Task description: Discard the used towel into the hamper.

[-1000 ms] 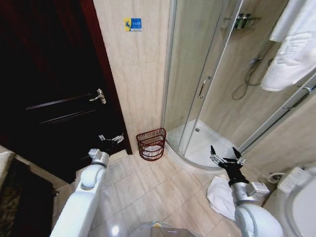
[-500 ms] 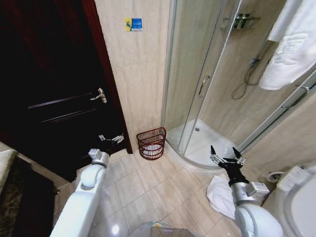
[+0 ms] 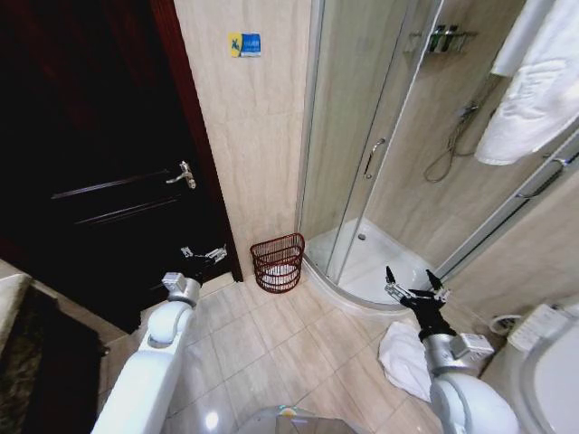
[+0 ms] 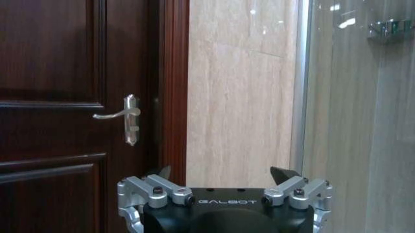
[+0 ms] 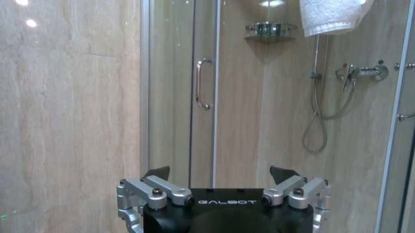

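The hamper [image 3: 277, 262], a small round red-brown wire basket, stands on the tiled floor against the wall, between the dark door and the shower cabin. The used towel [image 3: 403, 358], white and crumpled, lies on the floor at the lower right, just beside my right arm. My right gripper [image 3: 412, 285] is held up open above the towel with nothing in it; its open fingers [image 5: 157, 172] face the shower door. My left gripper [image 3: 204, 254] is raised open near the door, left of the hamper, also holding nothing. Its fingertips [image 4: 282, 172] point at the door frame.
A dark wooden door [image 3: 99, 163] with a metal handle [image 4: 126, 116] fills the left. The curved glass shower cabin [image 3: 362, 154] has a raised base rim [image 3: 348, 298] right of the hamper. A white towel [image 3: 543, 81] hangs at the upper right. A toilet [image 3: 552, 362] stands at the far right.
The head camera has shifted very slightly. Both arms, the towel and the hamper keep their places.
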### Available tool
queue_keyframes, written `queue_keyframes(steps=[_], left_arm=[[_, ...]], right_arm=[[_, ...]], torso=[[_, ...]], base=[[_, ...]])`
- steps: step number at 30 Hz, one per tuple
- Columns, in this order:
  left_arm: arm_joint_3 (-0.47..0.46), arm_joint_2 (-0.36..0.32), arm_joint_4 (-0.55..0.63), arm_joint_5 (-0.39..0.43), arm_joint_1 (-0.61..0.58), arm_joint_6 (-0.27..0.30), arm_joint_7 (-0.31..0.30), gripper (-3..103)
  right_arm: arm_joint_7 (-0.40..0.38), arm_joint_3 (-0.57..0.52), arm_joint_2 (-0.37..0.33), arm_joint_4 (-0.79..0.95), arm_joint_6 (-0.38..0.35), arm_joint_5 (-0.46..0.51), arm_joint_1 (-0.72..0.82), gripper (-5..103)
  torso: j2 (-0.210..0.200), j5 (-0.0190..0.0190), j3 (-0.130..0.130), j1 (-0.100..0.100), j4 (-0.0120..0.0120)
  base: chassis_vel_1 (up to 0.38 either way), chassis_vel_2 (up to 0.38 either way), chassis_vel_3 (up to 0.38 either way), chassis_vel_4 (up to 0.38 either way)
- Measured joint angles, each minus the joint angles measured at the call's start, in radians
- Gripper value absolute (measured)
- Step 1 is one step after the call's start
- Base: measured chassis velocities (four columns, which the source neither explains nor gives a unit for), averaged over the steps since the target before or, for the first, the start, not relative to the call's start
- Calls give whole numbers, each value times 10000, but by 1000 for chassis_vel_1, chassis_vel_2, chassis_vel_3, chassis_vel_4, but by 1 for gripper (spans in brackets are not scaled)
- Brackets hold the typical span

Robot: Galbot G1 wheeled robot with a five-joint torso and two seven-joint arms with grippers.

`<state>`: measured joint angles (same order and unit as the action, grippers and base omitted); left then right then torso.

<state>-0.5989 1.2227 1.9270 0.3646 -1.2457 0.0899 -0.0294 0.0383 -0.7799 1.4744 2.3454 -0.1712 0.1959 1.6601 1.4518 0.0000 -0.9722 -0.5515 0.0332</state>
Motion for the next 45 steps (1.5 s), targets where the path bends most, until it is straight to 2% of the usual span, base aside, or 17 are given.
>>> queue_keyframes(steps=[28,36,38,40,43,44,45], left_arm=[[-2,-1,1,0,0,0,0,100],[0,-1,0,0,0,0,-1,100],[-1,-1,1,0,0,0,0,100],[0,-1,0,0,0,0,-1,100],[0,-1,1,0,0,1,-1,100],[1,-2,1,1,1,0,-1,100],[0,-1,1,0,0,1,-2,100]], right_arm=[[0,1,0,0,0,1,0,100],[0,0,-1,1,0,1,0,100],[0,1,-1,1,0,1,-1,100],[0,1,-1,2,0,1,0,100],[0,0,-2,0,0,0,-1,100],[0,0,-2,1,0,1,0,100],[0,0,-2,2,0,1,0,100]], torso=[[0,-1,1,1,1],[0,-5,1,1,-2],[0,6,1,2,1],[0,-3,1,2,-1],[0,8,-1,0,2],[1,-5,0,2,-4],[1,-5,1,4,1]], base=[[-8,-10,8,8],[-166,-162,162,162],[-232,-195,236,220],[-255,-229,254,258],[-266,-261,257,277],[-308,-283,322,308],[-284,-294,322,287]])
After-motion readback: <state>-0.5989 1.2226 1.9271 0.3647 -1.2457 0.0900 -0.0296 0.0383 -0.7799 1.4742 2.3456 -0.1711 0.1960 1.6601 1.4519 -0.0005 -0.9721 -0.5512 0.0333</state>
